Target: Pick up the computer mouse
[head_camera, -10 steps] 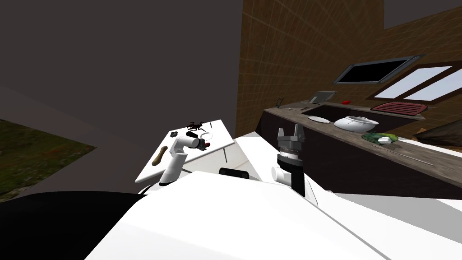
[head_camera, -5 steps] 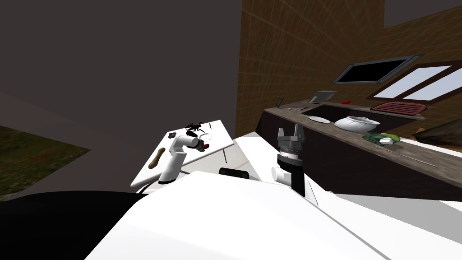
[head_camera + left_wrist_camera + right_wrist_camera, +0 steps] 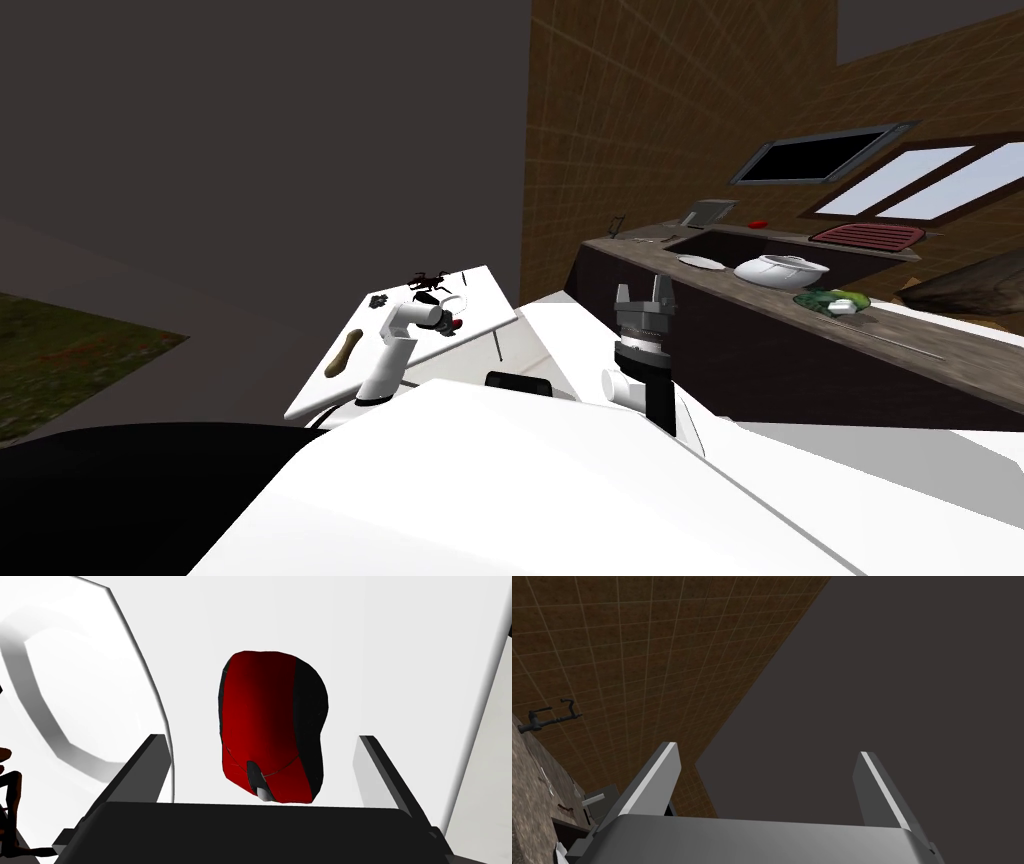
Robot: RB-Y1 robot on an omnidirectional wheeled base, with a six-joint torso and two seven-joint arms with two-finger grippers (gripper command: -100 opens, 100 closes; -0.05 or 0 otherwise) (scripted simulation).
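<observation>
Here the left claw [image 3: 261, 738] hangs wide open and empty, fingers either side of the glossy red-and-black domed computer mouse [image 3: 272, 726] on the white worktop [image 3: 400, 651], probably light, stiff and slippery, best pinched across its flanks, with a white round dish [image 3: 75, 701] crowding one finger.

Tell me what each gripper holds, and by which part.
Nothing is held. The left gripper is open over the red-and-black mouse, not touching it; the right gripper is open and empty.
</observation>
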